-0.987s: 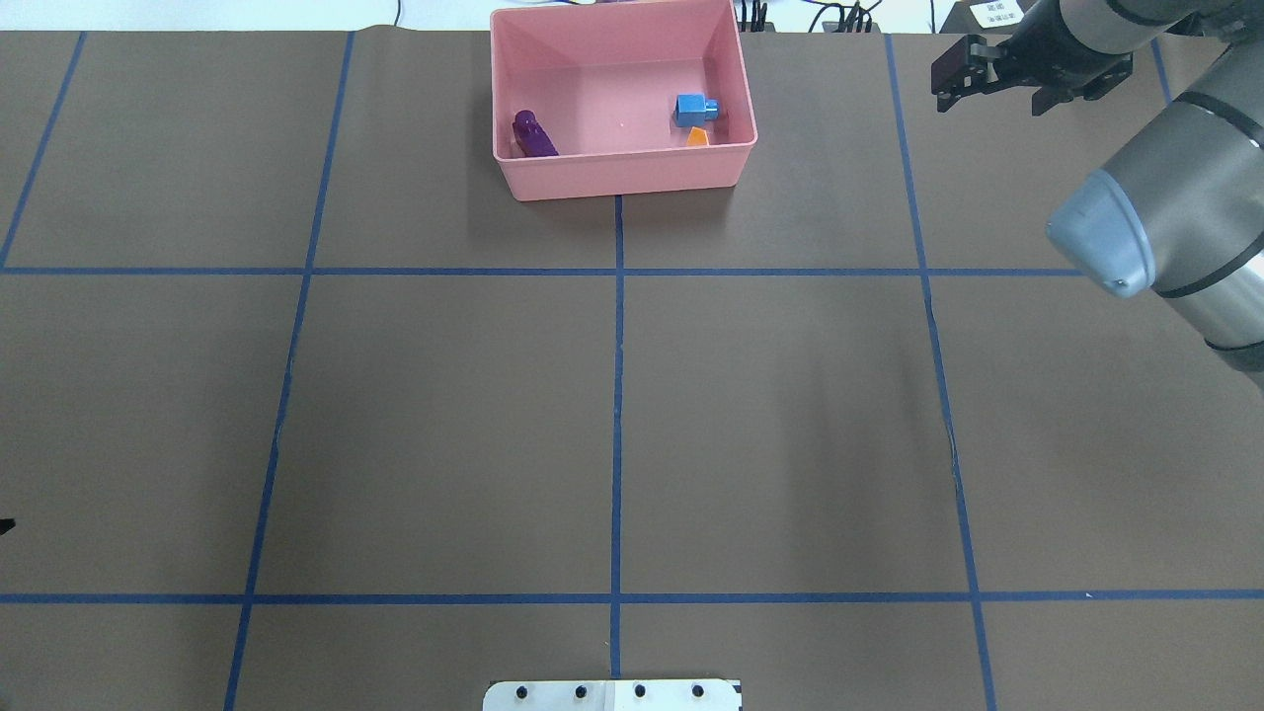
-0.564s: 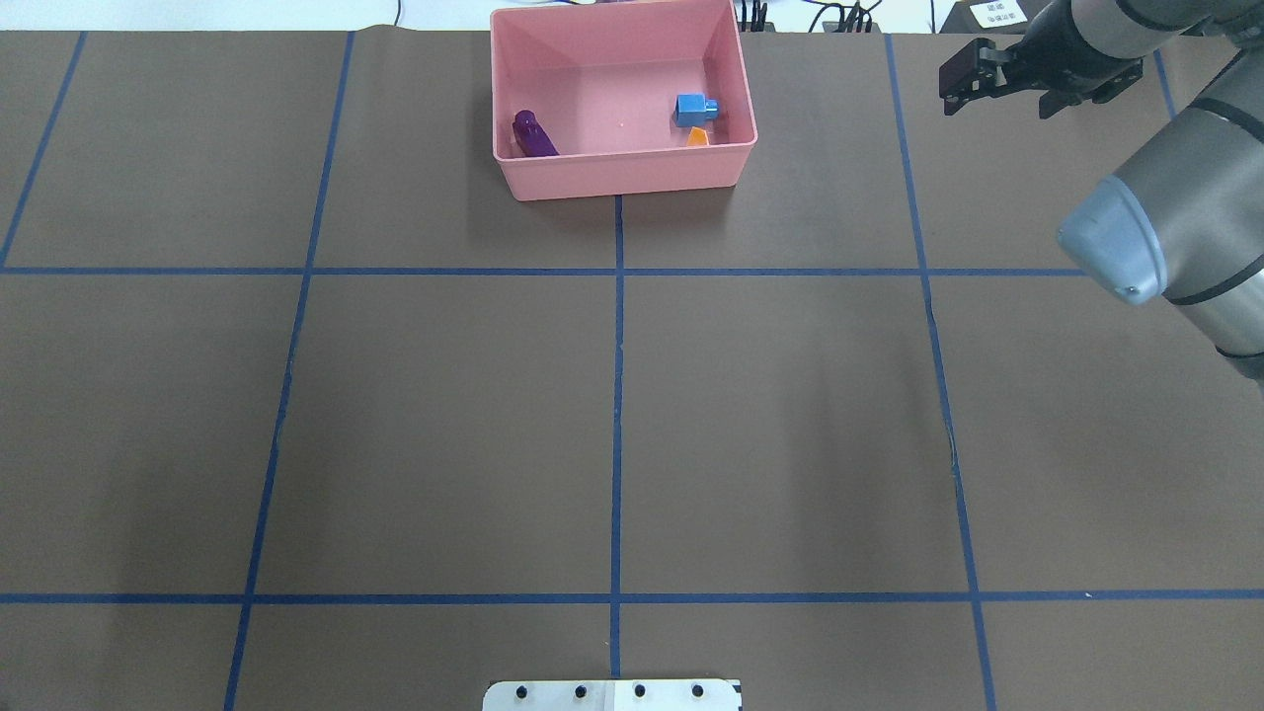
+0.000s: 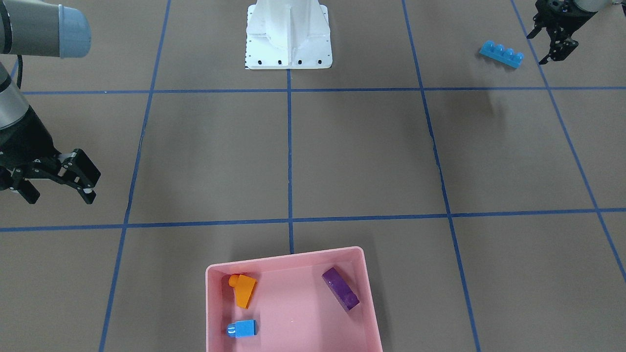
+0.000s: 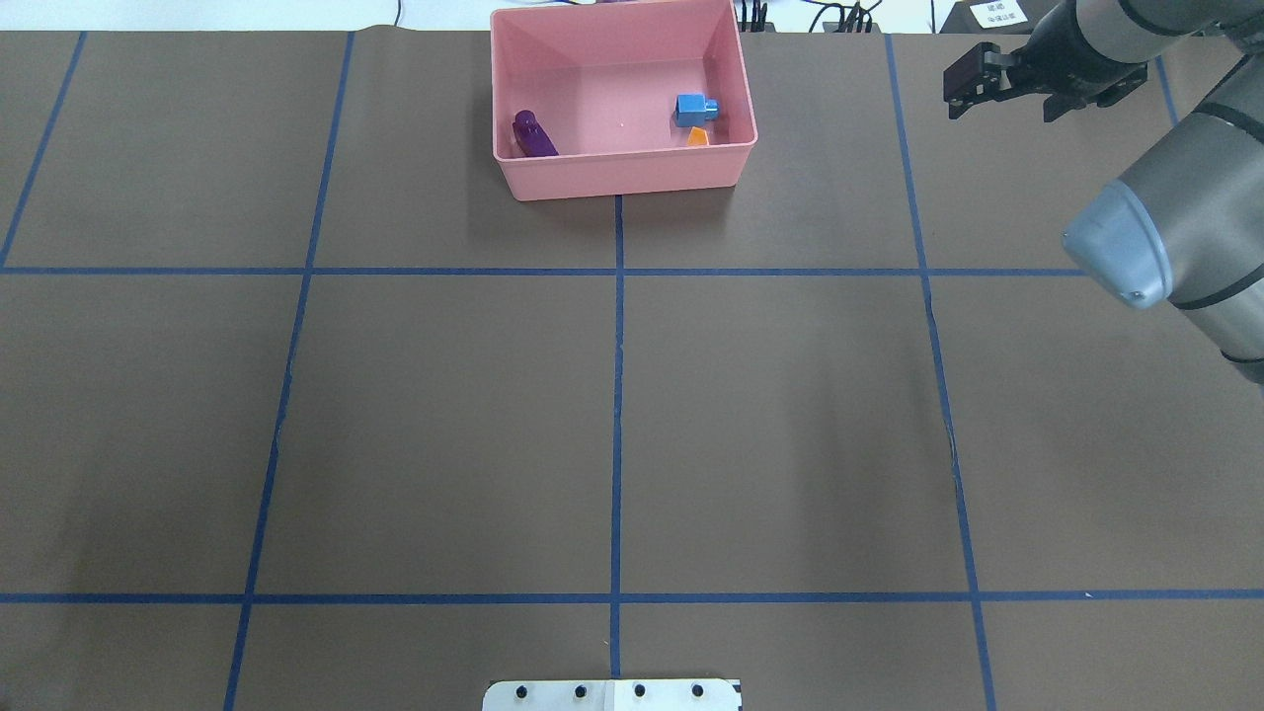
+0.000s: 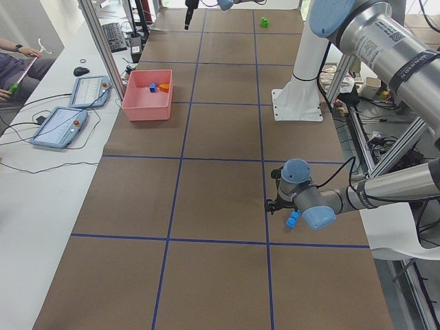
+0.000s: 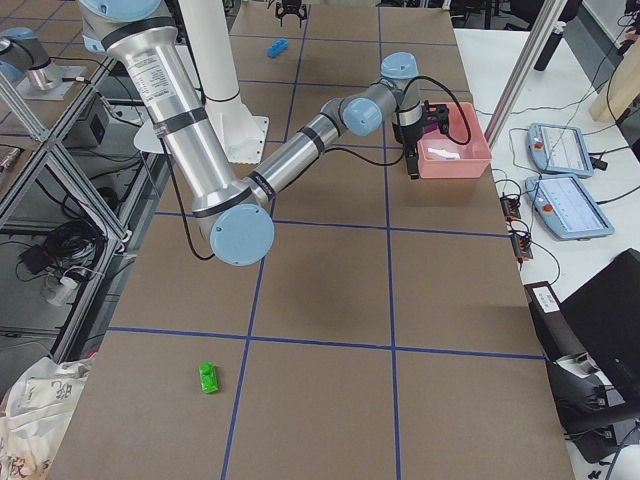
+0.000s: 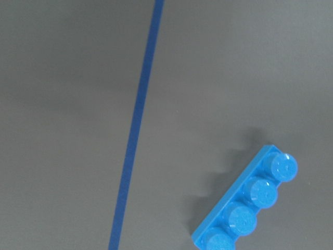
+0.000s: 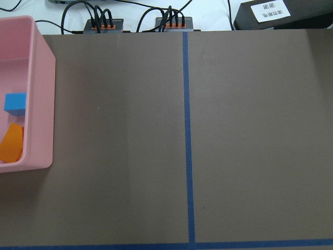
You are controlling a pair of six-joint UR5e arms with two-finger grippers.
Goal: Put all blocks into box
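Observation:
The pink box [image 4: 622, 180] stands at the table's far middle and holds the purple block [image 4: 533, 135], the small blue block [image 4: 694, 107] and the orange block [image 4: 698, 137]. The front view shows the same box [image 3: 288, 256]. The long blue block [image 3: 501, 54] lies on the mat next to my open, empty left gripper [image 3: 550, 46]; it fills the lower right of the left wrist view [image 7: 244, 208]. The green block [image 6: 208, 377] lies alone at the table's right end. My right gripper [image 4: 1002, 91] is open and empty, right of the box.
The white robot base [image 3: 288, 39] is at the near middle edge. Blue tape lines divide the brown mat [image 4: 444, 415]. Cables and a labelled black unit [image 8: 281, 13] sit past the far edge. Tablets lie on the operators' side table [image 5: 69, 110].
My right gripper has hardly moved. The blocks in the box have not moved.

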